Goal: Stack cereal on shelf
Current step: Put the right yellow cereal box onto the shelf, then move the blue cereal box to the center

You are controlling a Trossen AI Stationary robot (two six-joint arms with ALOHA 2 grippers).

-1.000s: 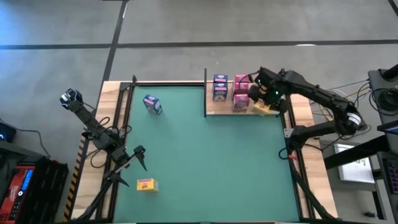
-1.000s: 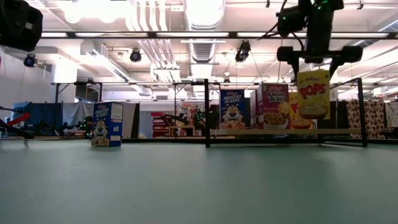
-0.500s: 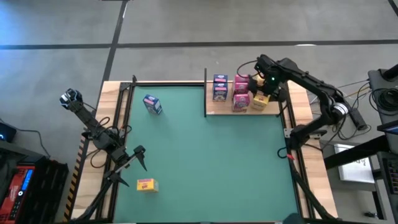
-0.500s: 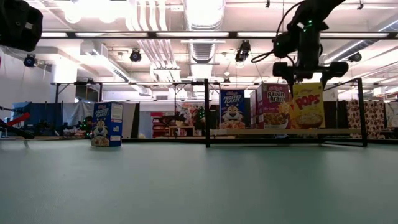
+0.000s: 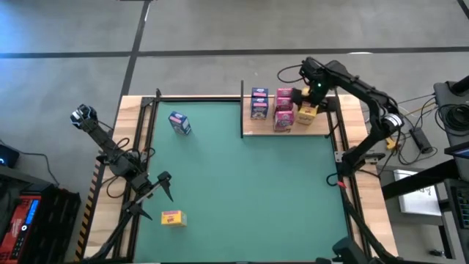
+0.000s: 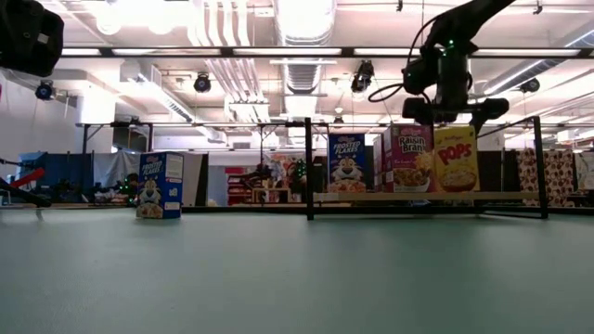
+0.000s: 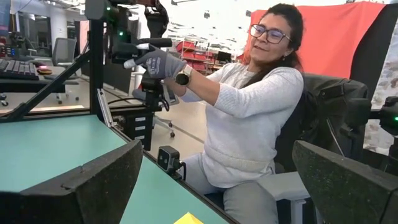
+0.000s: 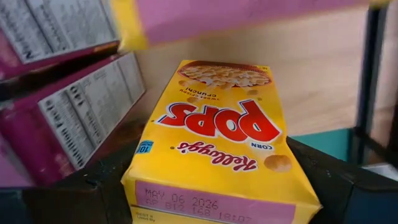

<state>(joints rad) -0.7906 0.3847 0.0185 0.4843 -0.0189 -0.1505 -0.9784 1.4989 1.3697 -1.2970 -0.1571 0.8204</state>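
Scanning from the front edge, I saw one yellow cereal box (image 5: pixel 173 217) lying flat on the green mat (image 5: pixel 242 191), near the left corner. Just behind it the left gripper (image 5: pixel 166 186) hung over the mat with its fingers spread wide and nothing between them. Farther back a blue box (image 5: pixel 179 123) stood upright on the mat, alone. At the far right sat the shelf (image 5: pixel 322 126), with blue boxes (image 5: pixel 259 104), then pink boxes (image 5: pixel 283 110), and the yellow Pops box (image 6: pixel 456 159) upright on the board beside the pink ones. The right gripper (image 6: pixel 454 116) was directly over that box, a finger on each side of its top; gripping or let go, I couldn't tell.
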